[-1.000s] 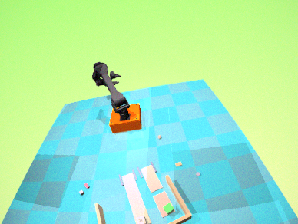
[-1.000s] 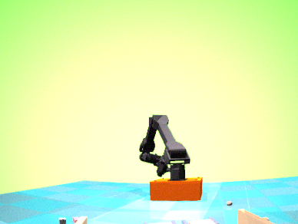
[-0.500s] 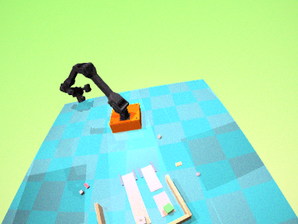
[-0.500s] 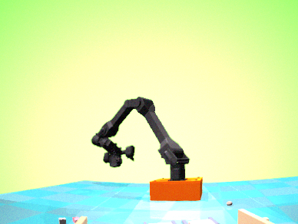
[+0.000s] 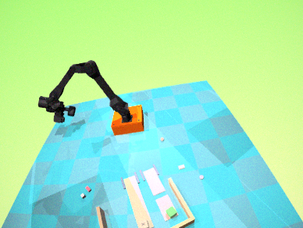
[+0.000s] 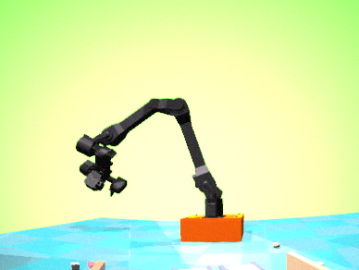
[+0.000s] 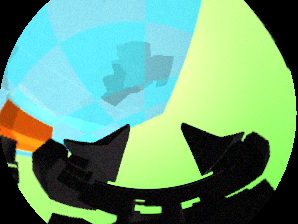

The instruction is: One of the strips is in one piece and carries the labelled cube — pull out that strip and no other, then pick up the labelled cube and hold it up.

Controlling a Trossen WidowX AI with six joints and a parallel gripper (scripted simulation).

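Note:
My gripper (image 5: 65,114) (image 6: 106,185) (image 7: 156,125) is open and empty, high up to the left of the orange base and far from the strips. A long pale strip (image 5: 137,199) shows no break in the top view. A tan cube with a dark cross-like mark (image 5: 144,224) sits on its far end from the base, at the bottom edge of that view. To its right lies a strip in two parts, a pinkish piece (image 5: 155,182) and a separate piece (image 5: 163,202) with a gap between. A green cube (image 5: 171,211) sits on the separate piece.
Wooden walls stand right (image 5: 181,199) and left (image 5: 101,217) of the strips. Thin purplish rails flank the strips' ends nearest the base. The orange base (image 5: 128,126) (image 6: 212,229) stands behind. Small loose bits, one red (image 5: 88,189) and one white (image 5: 181,167), lie around.

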